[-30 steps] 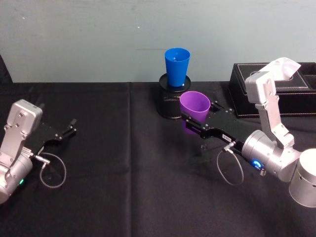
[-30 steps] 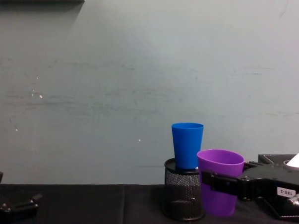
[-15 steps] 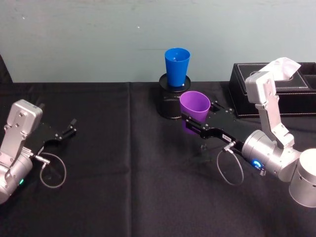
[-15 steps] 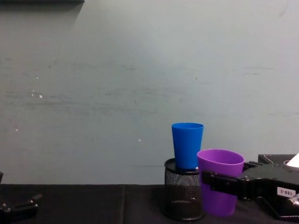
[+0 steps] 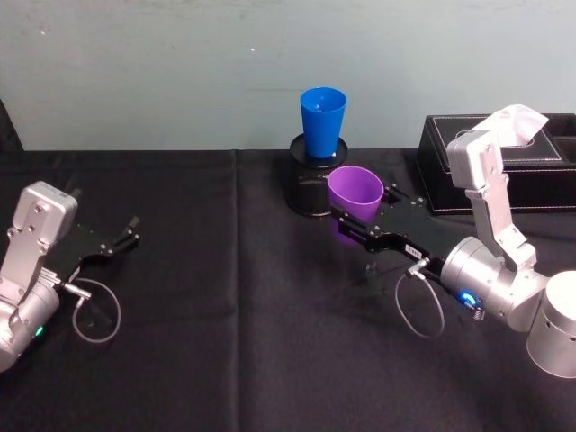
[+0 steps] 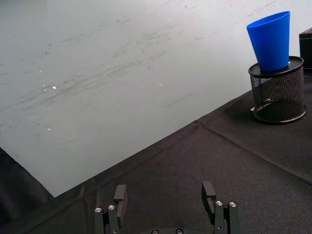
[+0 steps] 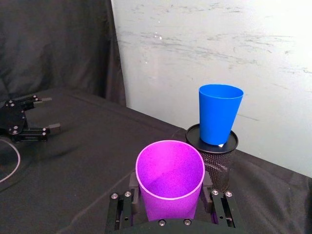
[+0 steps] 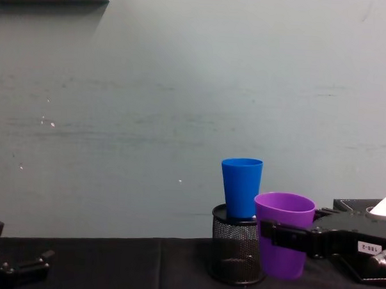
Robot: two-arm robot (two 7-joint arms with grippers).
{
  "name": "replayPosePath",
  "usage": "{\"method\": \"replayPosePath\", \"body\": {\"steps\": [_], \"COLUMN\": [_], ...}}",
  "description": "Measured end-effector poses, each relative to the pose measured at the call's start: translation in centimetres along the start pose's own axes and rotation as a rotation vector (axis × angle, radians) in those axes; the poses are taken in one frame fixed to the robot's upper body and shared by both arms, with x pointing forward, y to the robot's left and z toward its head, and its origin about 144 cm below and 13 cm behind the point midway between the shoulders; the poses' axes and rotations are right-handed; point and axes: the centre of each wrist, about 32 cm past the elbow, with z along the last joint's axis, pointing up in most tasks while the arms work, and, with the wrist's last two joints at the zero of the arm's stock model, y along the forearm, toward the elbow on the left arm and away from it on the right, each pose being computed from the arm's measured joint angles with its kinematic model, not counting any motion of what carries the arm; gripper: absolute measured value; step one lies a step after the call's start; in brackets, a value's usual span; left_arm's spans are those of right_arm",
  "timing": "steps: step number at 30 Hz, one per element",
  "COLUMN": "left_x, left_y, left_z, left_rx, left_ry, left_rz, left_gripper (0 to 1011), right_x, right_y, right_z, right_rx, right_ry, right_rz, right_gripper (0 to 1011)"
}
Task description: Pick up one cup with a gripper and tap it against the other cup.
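Open black cloth [image 5: 234,306] stretches between the left gripper [image 5: 126,232] at the far left and the right gripper [image 5: 363,205] — ample passage there. Farther back it crowds: the mesh pen holder [image 5: 306,189] bearing the blue cup [image 5: 322,121] stands just beside the held purple cup [image 5: 354,189] — and a black box [image 5: 558,184] blocks the right rear.

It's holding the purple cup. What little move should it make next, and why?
Probably lift the purple cup a little and ease it toward the blue cup. The right gripper grips it upright, but it sits lower than the blue cup, which stands raised on the mesh holder. Left gripper lies idle, open.
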Motion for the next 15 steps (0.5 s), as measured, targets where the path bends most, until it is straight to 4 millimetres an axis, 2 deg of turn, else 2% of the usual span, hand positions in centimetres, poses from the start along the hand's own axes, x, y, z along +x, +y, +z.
{"method": "replayPosePath", "body": {"steps": [15], "left_x": [0.0], "left_y": [0.0], "left_z": [0.0], "left_rx": [0.0], "left_ry": [0.0], "left_rz": [0.0], "left_gripper": [1000], "right_x": [0.0], "right_y": [0.0], "right_z": [0.0], "right_rx": [0.0], "right_ry": [0.0], "right_rz": [0.0], "right_gripper": [724]}}
